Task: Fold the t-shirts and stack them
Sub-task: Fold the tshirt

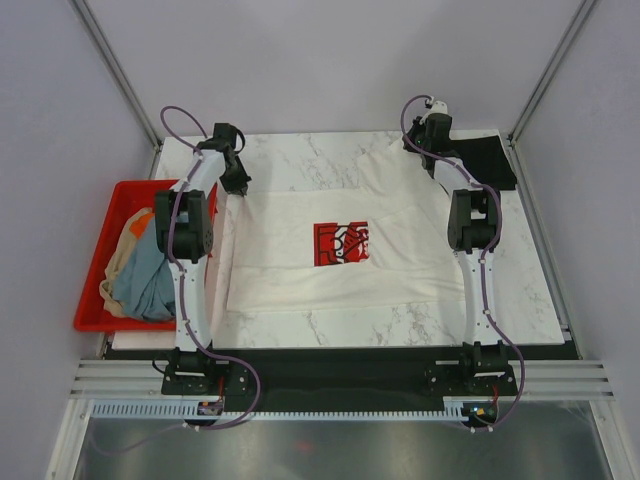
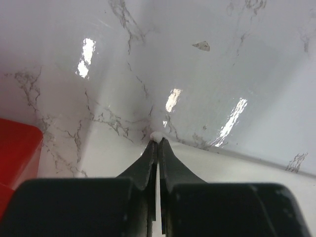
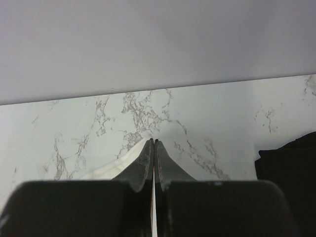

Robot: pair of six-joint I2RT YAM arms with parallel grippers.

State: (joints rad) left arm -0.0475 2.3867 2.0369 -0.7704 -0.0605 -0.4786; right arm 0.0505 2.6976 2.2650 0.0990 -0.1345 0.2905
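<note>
A cream-white t-shirt (image 1: 300, 262) with a red chest print (image 1: 341, 243) lies spread on the marble table (image 1: 300, 155). My left gripper (image 1: 238, 183) is at its far left corner. In the left wrist view the jaws (image 2: 158, 141) are shut, with a nub of white cloth (image 2: 157, 135) pinched at their tips. My right gripper (image 1: 431, 150) is at the shirt's far right corner, where the cloth is drawn up and back. In the right wrist view it (image 3: 153, 141) is shut, and white cloth (image 3: 116, 166) trails from it to the left. A black t-shirt (image 1: 488, 160) lies at the back right.
A red plastic crate (image 1: 110, 230) stands on the table's left end and holds tan and grey-blue t-shirts (image 1: 142, 277). Its corner shows in the left wrist view (image 2: 17, 148). The black shirt shows in the right wrist view (image 3: 291, 170). Pale walls close in the back and sides.
</note>
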